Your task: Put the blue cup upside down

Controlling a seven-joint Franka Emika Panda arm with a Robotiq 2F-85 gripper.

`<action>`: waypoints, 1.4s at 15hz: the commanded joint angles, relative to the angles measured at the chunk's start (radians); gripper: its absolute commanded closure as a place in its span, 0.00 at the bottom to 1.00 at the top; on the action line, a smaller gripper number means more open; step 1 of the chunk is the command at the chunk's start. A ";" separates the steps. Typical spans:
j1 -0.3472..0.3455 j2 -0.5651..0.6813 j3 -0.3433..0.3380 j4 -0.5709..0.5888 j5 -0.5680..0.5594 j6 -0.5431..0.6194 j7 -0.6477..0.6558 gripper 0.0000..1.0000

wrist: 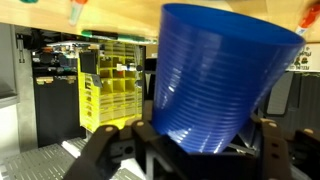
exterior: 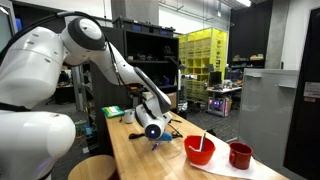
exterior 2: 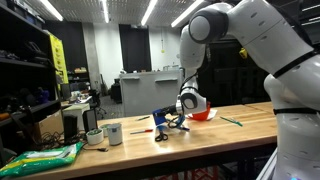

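Note:
The blue cup (wrist: 215, 80) fills the wrist view, a ribbed solid-blue cup held between my gripper's two dark fingers (wrist: 200, 150). Its wide rim points toward the wooden tabletop, which shows along the top edge of that view. In both exterior views the gripper (exterior: 155, 130) (exterior 2: 172, 121) is low over the table with the blue cup (exterior: 153, 131) (exterior 2: 163, 120) in it, close to the surface. Whether the cup touches the table cannot be told.
A red bowl (exterior: 200, 150) with a utensil in it and a dark red cup (exterior: 240, 155) stand on a white mat near the gripper. A white cup (exterior 2: 113, 133), a small pot (exterior 2: 95, 137) and a green bag (exterior 2: 45, 158) sit toward one table end.

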 commanded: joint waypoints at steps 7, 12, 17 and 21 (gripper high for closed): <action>0.016 0.061 -0.037 0.059 0.000 -0.011 0.000 0.48; -0.019 0.094 -0.013 0.133 0.000 -0.003 0.000 0.48; -0.071 0.124 0.038 0.199 0.000 0.005 0.001 0.48; -0.099 0.145 0.073 0.232 0.000 0.013 0.001 0.05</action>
